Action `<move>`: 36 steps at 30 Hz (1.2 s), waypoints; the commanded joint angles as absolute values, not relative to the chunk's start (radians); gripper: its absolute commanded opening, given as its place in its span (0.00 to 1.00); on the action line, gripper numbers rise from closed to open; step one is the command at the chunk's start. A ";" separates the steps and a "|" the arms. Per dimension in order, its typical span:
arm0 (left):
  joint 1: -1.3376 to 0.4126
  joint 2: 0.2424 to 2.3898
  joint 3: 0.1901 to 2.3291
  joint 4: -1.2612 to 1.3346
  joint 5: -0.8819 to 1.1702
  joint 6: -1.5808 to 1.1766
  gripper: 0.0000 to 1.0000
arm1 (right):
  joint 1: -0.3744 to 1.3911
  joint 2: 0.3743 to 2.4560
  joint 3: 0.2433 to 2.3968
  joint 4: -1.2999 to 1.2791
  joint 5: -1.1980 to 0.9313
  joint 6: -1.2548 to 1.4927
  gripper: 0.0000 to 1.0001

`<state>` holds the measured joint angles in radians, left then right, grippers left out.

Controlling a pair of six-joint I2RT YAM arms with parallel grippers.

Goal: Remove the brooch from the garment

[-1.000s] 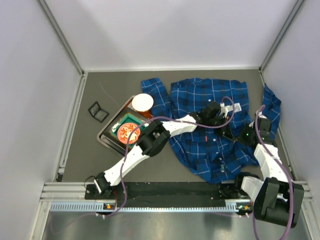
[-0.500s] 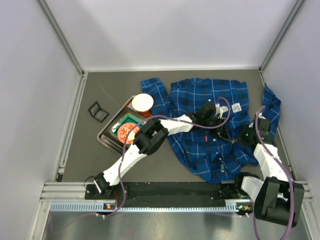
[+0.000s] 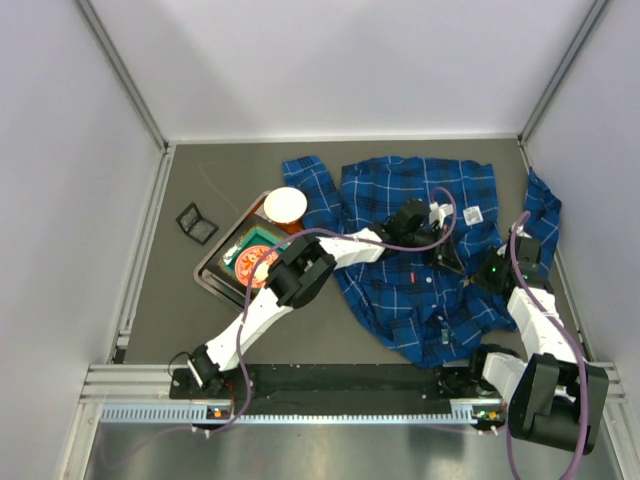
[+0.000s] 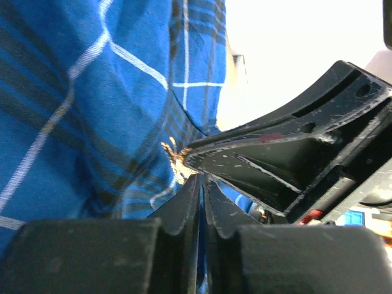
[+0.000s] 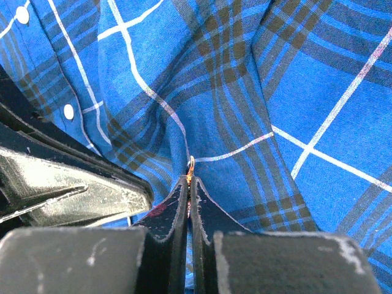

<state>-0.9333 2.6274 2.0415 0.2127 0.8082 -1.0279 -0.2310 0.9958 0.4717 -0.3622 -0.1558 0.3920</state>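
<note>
The blue plaid garment (image 3: 400,185) lies spread at the table's right half. The brooch (image 4: 174,154), tiny and pale gold, sits on a raised fold of cloth. In the right wrist view it shows edge-on (image 5: 190,164) at my right gripper's tips. My right gripper (image 5: 188,179) is shut on the brooch. My left gripper (image 4: 202,177) is shut on a pinch of the garment right beside it. Both grippers meet over the shirt's middle, the left (image 3: 445,255) and the right (image 3: 468,270). The brooch is too small to see from above.
A dark tray (image 3: 213,268) with a red and green item and a white bowl (image 3: 286,205) stands left of the shirt. A small black object (image 3: 196,223) lies farther left. A white label (image 3: 474,213) lies on the shirt. Walls close in on three sides.
My left gripper has drawn a little away from me and to the left with the cloth. My right arm has barely moved.
</note>
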 commanded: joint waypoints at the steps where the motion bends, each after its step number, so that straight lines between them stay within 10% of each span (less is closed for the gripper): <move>1: -0.942 2.661 2.100 0.302 0.861 -1.155 0.08 | -0.227 0.979 0.509 -0.325 -0.172 0.379 0.00; 36: -0.969 2.660 2.074 0.161 0.724 -1.157 0.02 | -0.227 0.973 0.502 -0.308 -0.203 0.376 0.00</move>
<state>-0.9516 2.6770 2.0483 0.1570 0.7170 -1.2087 -0.2310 0.9779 0.4717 -0.3595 -0.1818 0.3771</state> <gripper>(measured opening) 0.029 0.007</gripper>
